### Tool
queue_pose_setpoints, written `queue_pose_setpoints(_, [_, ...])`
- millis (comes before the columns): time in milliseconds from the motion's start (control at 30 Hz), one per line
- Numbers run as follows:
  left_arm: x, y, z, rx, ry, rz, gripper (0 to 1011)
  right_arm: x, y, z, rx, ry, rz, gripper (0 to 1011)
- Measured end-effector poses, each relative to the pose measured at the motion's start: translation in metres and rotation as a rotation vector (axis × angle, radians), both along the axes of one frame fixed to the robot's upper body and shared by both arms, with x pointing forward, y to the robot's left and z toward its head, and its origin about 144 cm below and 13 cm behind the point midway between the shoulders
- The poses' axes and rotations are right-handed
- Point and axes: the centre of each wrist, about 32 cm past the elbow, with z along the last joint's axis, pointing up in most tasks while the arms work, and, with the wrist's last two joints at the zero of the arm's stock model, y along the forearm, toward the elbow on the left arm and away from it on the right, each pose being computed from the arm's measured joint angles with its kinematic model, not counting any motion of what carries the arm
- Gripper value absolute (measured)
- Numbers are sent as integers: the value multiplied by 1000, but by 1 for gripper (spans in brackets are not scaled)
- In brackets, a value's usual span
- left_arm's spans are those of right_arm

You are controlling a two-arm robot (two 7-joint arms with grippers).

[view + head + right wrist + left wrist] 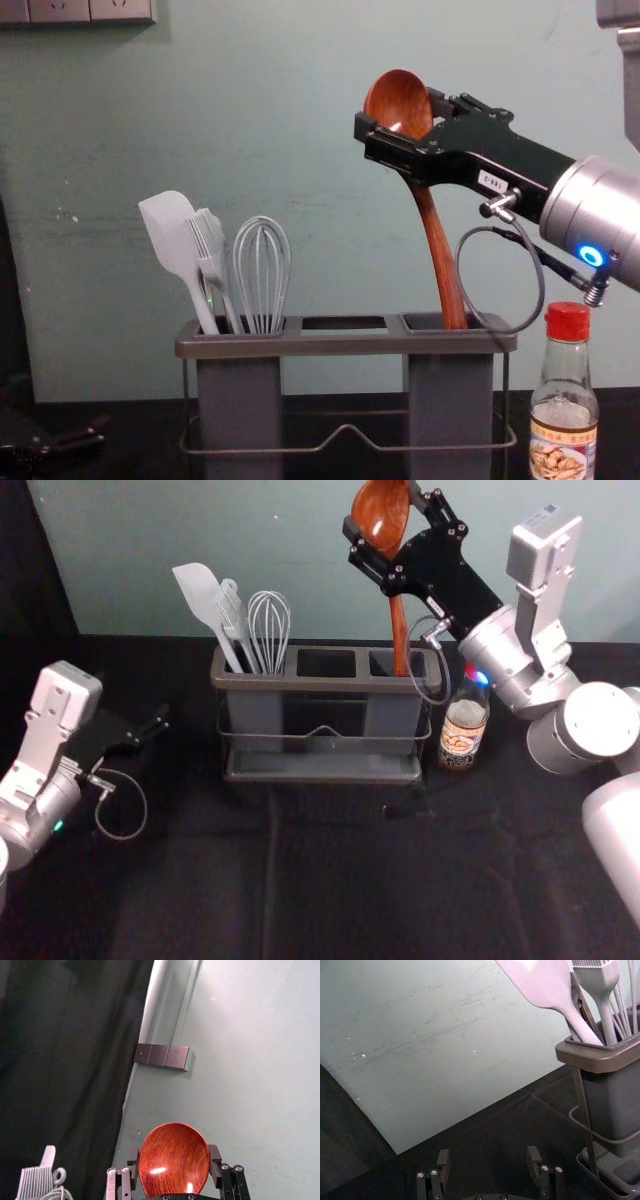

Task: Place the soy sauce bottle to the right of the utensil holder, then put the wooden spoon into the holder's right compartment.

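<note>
My right gripper is above the utensil holder's right end, shut on the bowl of the wooden spoon. In the right wrist view the right gripper has a finger on each side of the bowl. The spoon's handle slants down into the right compartment, its lower end hidden by the rim. The soy sauce bottle stands upright just right of the holder, red-capped in the chest view. My left gripper is parked left of the holder; the left gripper is open and empty.
A light spatula, a brush and a whisk stand in the holder's left compartment. Behind the dark table rises a pale green wall. The right forearm reaches over the bottle's side.
</note>
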Motion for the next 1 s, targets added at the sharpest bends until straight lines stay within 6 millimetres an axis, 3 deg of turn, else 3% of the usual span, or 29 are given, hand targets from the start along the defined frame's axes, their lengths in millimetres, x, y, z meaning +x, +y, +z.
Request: queue_pose_setpoints(1000, [0, 0, 0, 0, 0, 0, 1005, -15, -12, -35, 3, 59, -2, 841])
